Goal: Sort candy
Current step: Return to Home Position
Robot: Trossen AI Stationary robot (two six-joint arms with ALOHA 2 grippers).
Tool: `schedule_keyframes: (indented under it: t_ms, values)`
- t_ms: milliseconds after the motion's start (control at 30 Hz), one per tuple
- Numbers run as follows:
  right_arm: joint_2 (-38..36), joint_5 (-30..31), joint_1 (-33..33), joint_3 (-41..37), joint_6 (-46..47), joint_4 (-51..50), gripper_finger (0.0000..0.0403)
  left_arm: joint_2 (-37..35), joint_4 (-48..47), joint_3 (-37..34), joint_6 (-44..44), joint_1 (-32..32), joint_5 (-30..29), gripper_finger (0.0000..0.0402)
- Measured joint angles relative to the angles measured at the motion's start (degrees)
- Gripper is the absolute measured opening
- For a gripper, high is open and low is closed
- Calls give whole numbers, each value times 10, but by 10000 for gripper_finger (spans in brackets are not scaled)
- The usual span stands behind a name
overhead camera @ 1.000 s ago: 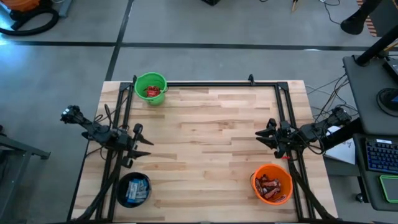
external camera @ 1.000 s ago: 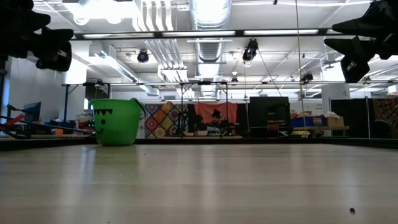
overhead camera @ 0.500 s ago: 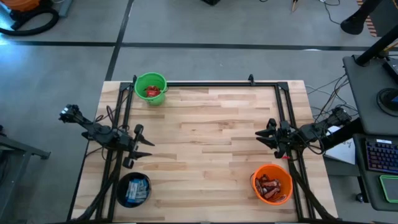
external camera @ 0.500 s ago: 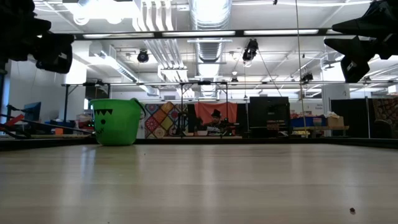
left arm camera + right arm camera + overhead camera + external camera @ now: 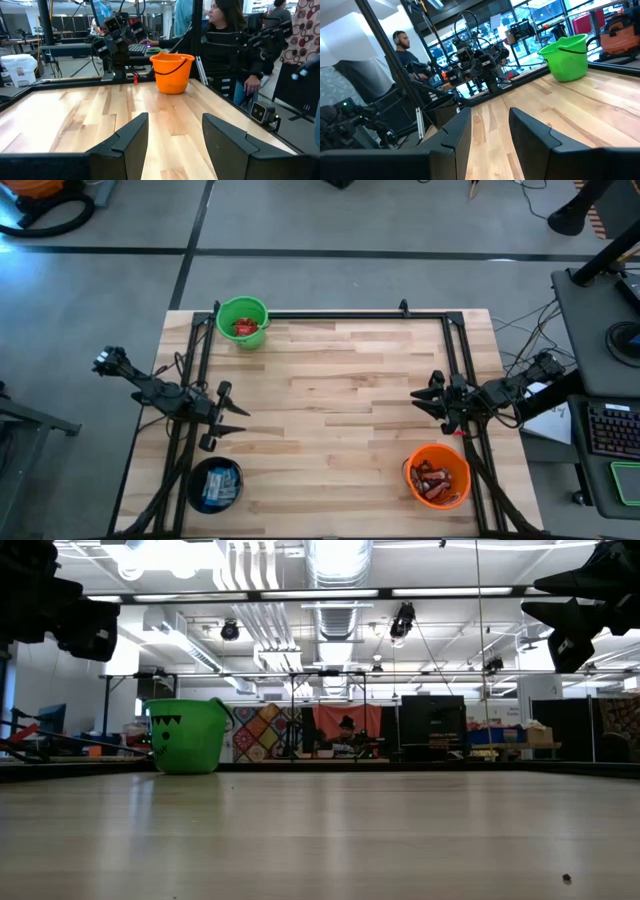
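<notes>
All the candy I see lies inside three buckets in the high view. Red packets [image 5: 244,326] fill the green bucket [image 5: 243,308] at the far left corner. Blue-and-white packets [image 5: 216,485] are in the black bucket [image 5: 196,480] at the near left. Brown bars [image 5: 432,480] are in the orange bucket [image 5: 437,451] at the near right. My left gripper [image 5: 238,420] hovers open over the table's left edge, pointing level toward the right. My right gripper [image 5: 416,403] hovers open at the right edge, pointing left. Neither holds anything.
A black frame [image 5: 330,314] runs along the table's far, left and right edges. A person [image 5: 225,35] sits beyond the right side by a desk with a keyboard [image 5: 610,430]. Another person [image 5: 400,42] shows beyond the left side.
</notes>
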Motion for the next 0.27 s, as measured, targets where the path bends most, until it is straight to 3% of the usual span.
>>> schedule_keyframes:
  t_ms: [267]
  values:
    - [0, 0, 0, 0, 0, 0, 125, 6, 0, 0, 0, 0, 0, 169]
